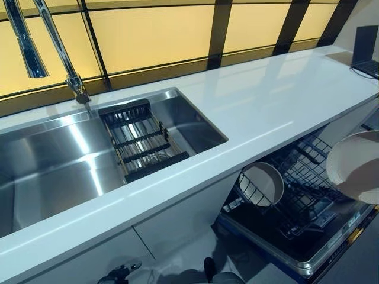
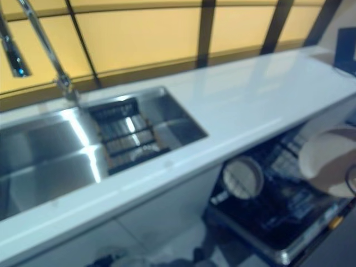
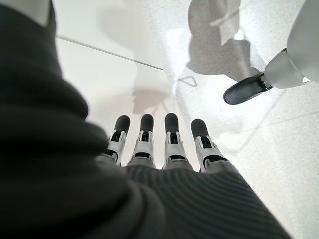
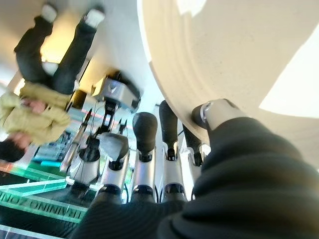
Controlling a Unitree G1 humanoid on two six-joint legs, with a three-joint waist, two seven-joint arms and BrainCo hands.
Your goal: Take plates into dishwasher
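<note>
A long white countertop (image 1: 266, 100) runs under yellow-lit window panels (image 1: 148, 32), with a stainless steel sink (image 1: 53, 165) holding a dark drying rack (image 1: 139, 142). Below, the open dishwasher's black wire rack (image 1: 296, 189) carries one round white plate on edge (image 1: 262, 182). The right hand (image 4: 164, 164) pinches a large round cream plate (image 1: 355, 165), tilted, over the rack. The left hand (image 3: 159, 144), fingers straight, hangs over pale floor (image 3: 279, 149).

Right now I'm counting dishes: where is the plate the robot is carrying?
The plate is in the right hand, at the eye views' right edge, above the open dishwasher rack.
</note>
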